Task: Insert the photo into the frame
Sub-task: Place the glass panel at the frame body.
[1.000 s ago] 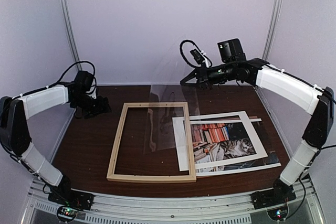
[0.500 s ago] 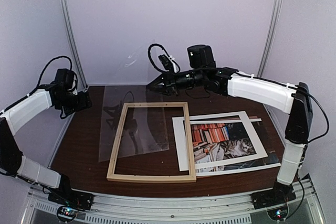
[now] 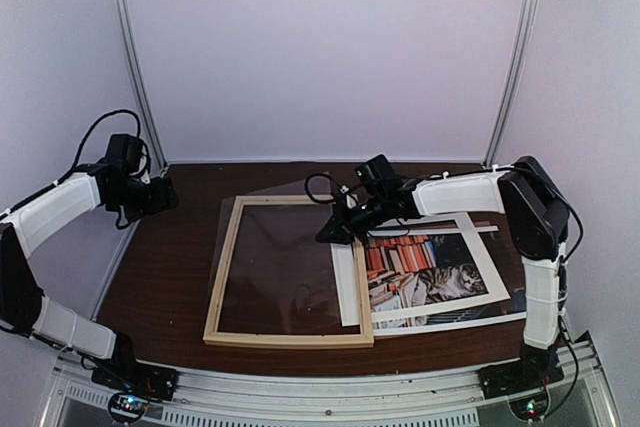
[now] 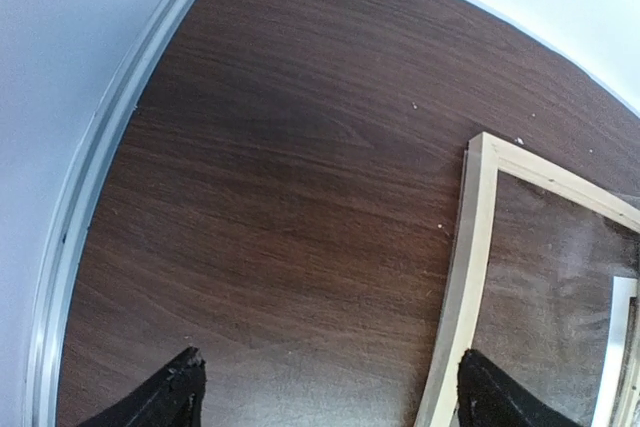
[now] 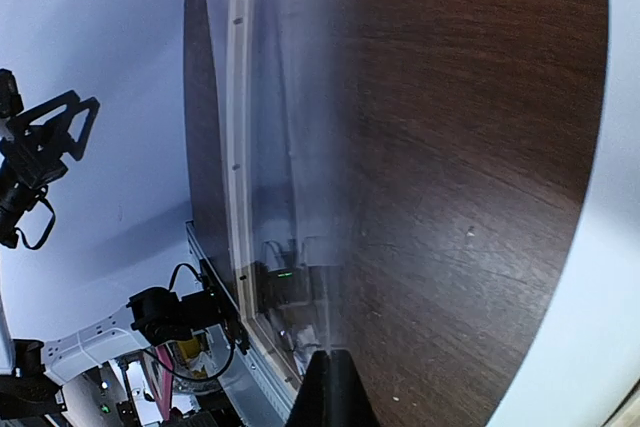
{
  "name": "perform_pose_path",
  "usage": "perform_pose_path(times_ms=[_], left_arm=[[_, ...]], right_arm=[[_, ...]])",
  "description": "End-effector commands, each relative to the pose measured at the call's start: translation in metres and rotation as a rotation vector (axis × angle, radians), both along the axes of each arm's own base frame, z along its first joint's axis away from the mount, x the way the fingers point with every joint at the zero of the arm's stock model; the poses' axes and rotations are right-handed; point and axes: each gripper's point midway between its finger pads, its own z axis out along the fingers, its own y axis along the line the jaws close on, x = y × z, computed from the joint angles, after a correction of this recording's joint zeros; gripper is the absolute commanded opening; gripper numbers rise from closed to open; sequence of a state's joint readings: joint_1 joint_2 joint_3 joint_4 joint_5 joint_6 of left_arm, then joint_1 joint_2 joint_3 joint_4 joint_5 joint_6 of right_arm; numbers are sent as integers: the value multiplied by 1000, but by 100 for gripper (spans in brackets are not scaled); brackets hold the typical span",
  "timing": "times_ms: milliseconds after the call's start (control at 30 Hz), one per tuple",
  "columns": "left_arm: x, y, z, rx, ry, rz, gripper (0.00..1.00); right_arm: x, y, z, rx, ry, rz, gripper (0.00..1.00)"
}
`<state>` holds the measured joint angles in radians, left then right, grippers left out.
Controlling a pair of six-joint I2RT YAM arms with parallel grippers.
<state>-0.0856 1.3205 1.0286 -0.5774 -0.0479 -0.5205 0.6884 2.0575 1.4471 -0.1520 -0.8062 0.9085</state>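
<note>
The frame [image 3: 226, 269] of pale wood strips lies flat mid-table. It also shows in the left wrist view [image 4: 478, 217] and the right wrist view [image 5: 238, 97]. The photo [image 3: 425, 269], a cat with red-orange books, lies face up just right of the frame, its left edge at the frame's right strip. Its white border shows in the right wrist view [image 5: 612, 197]. My right gripper [image 3: 333, 231] [image 5: 328, 385] is shut on the edge of a clear sheet [image 3: 285, 262], which rests low over the frame opening. My left gripper [image 3: 160, 195] [image 4: 335, 407] is open and empty over bare table, left of the frame's far corner.
The dark wood table [image 3: 160, 277] is walled by white panels at the back and sides, with metal rails [image 4: 90, 177] along the left edge. A second sheet [image 3: 505, 307] sticks out under the photo at the right. The arm bases sit on the near rail.
My right arm has swung down and toward the frame, lowering the clear sheet from raised in the air to lying over the frame. My left arm drew back left earlier and now moves slowly.
</note>
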Motion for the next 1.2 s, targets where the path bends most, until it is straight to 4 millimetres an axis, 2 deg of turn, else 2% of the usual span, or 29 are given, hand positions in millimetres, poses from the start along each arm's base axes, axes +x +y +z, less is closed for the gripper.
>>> perform_pose_path(times_ms=[0, 167, 433, 733, 867, 1167], left_arm=[[7, -7, 0, -28, -52, -41, 88], [8, -28, -14, -86, -30, -120, 97], [11, -55, -40, -108, 20, -197, 98], [13, -88, -59, -116, 57, -288, 98], [12, -97, -69, -113, 75, -310, 98], [11, -107, -73, -113, 82, -331, 98]], right_arm=[[8, -15, -8, -50, -40, -25, 0], [6, -26, -19, -116, -47, -19, 0], [7, -31, -22, -134, -50, -40, 0], [6, -33, -20, -140, -61, -45, 0], [5, -34, -21, -151, -66, -34, 0], [5, -36, -18, -155, -75, -35, 0]])
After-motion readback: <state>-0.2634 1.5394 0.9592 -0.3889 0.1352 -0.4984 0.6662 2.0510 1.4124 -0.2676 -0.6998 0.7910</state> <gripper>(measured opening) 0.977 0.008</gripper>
